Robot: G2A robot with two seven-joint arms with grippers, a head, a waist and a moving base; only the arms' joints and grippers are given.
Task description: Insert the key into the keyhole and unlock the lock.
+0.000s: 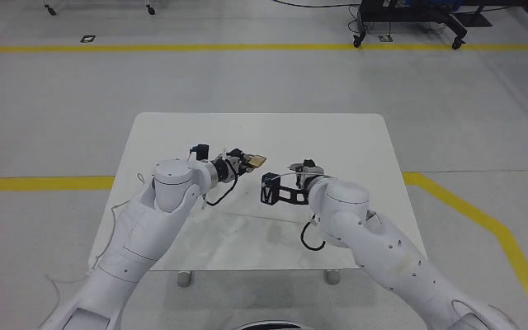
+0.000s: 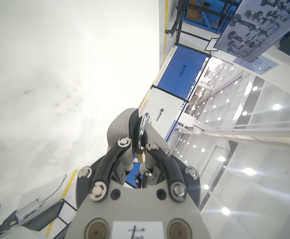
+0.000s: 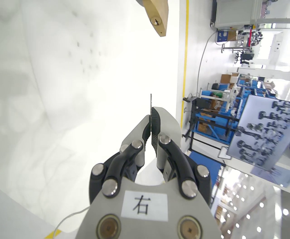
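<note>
A brass lock (image 1: 256,158) hangs in the air above the white table (image 1: 346,140), with my left gripper (image 1: 244,157) shut on it. In the left wrist view the silver shackle (image 2: 144,123) sits between the fingers of the left gripper (image 2: 141,129), and a bit of the brass body (image 2: 141,156) shows below it. My right gripper (image 3: 151,116) is shut on a thin key (image 3: 151,103) whose blade sticks out past the fingertips. The blade points toward the lock (image 3: 158,13), whose keyhole (image 3: 155,21) faces it across a gap. In the top view the right gripper (image 1: 266,186) sits just right of and nearer than the lock.
Both arms meet over the middle of the table. Yellow floor lines (image 1: 247,47) run behind it and to its sides. Racks and blue bins (image 3: 210,117) stand far off in the room.
</note>
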